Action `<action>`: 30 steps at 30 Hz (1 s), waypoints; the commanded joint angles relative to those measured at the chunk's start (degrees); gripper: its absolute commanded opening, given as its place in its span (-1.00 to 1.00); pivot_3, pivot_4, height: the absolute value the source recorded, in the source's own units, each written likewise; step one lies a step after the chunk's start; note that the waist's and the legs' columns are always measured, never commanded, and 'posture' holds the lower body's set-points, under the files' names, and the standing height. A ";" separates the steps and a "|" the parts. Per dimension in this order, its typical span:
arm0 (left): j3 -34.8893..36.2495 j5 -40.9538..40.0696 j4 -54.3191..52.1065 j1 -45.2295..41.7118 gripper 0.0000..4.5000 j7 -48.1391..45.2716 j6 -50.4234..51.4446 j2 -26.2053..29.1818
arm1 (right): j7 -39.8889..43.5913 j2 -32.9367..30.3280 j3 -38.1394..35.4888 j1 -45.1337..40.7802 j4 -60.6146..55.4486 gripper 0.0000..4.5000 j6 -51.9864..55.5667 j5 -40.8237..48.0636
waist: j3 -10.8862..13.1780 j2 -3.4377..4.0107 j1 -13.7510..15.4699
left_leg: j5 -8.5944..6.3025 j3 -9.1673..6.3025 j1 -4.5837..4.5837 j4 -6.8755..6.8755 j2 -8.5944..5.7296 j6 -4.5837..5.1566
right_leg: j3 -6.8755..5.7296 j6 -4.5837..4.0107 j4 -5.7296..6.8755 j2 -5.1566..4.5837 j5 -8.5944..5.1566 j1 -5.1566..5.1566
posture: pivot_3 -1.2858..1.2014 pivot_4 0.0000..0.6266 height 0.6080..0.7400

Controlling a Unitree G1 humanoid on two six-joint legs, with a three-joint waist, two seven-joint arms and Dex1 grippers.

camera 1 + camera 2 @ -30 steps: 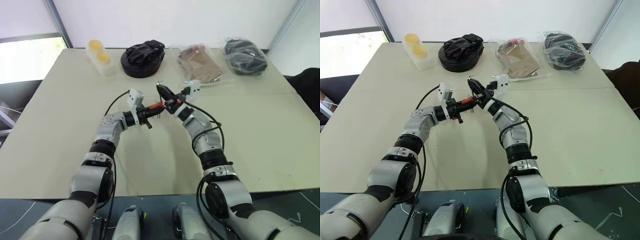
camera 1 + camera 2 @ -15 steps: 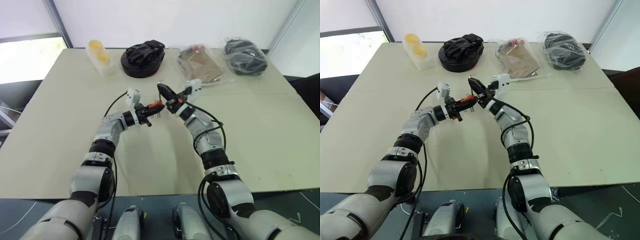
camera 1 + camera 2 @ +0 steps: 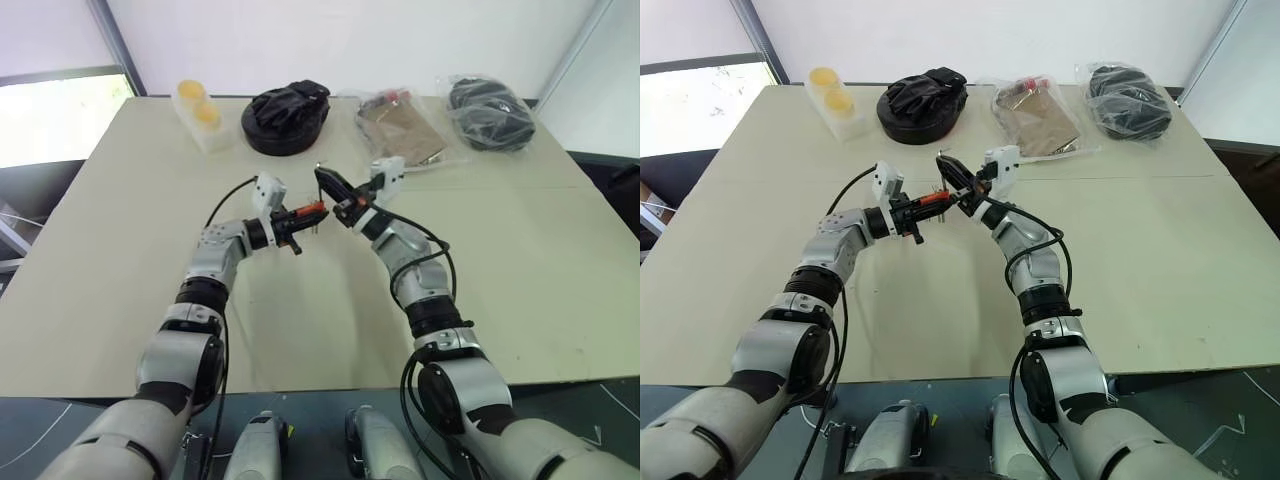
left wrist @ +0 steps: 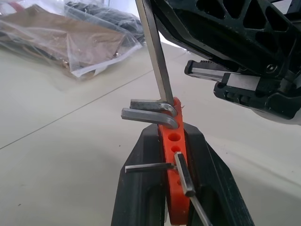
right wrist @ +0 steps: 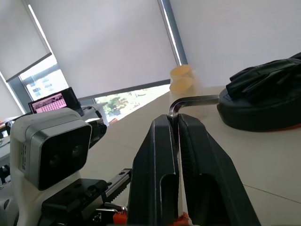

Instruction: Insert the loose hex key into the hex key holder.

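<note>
A: Start at the far left, then. What's on the table (image 3: 120, 260)?

B: Up at about eleven o'clock, a clear tub with two yellow things (image 3: 200, 113) in it. Just to its right, at twelve, a black round case with dark gloves (image 3: 287, 117) piled on top. Past that a clear bag with something brown (image 3: 402, 128) inside, and at one o'clock another bag holding something black (image 3: 490, 105).

A: And the arms?

B: Both are raised over the middle of the table, meeting nose to nose. The left gripper (image 3: 298, 217) is clenched on the hex key holder (image 4: 173, 160), the orange block pinched flat between its two black fingers (image 4: 141, 188). A few small keys stick out of the block's side.

A: Where's the loose one?

B: In the right gripper (image 3: 326, 183), just right of the holder. Its fingers (image 5: 155, 179) are squeezed tight on the loose hex key (image 4: 155, 66), with the short bent end poking out beyond the tips. The gripper tilts up toward eleven o'clock.

A: Is the key in the block yet?

B: From the left wrist view the long shaft comes down to the far end of the orange block, right by two bent keys seated there. Whether its tip is actually in a hole, I can't tell. Two round holes nearer the fingers are open.
</note>
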 commanded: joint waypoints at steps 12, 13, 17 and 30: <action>4.48 -6.05 -6.76 -2.71 -1.00 0.09 3.50 0.76 | -2.60 -1.06 -1.76 -0.17 0.59 -0.98 -0.59 0.83 | 0.00 0.00 -0.02 | 0.00 0.00 0.00 0.01 0.00 0.00 | 0.00 0.00 0.02 0.00 0.00 0.00 | 0.03 -0.52 1.00; 4.24 -5.83 -6.90 -2.62 -1.00 -0.02 3.28 0.83 | -2.53 -1.16 -1.54 -0.10 0.77 -0.98 -0.52 0.68 | 0.00 0.00 -0.02 | 0.00 0.00 0.00 0.01 0.00 0.00 | 0.00 0.00 0.02 0.00 0.00 0.00 | 0.03 -0.52 1.00; 3.24 -4.77 -7.45 -2.52 -1.00 -0.25 1.99 1.04 | -2.30 -1.49 -1.04 0.09 1.13 -0.98 -0.29 0.30 | 0.00 0.00 -0.03 | 0.00 0.00 0.00 0.01 0.00 0.00 | 0.00 0.00 0.02 0.00 0.00 0.00 | 0.03 -0.52 1.00; 1.79 -3.24 -8.11 -2.68 -1.00 -0.47 -0.21 1.55 | -2.74 -1.60 -1.30 0.94 0.79 0.42 -0.30 0.58 | 0.00 0.00 0.01 | 0.00 0.01 0.00 0.02 0.00 0.00 | 0.02 0.00 0.02 -0.01 0.00 0.00 | 0.03 -0.52 1.00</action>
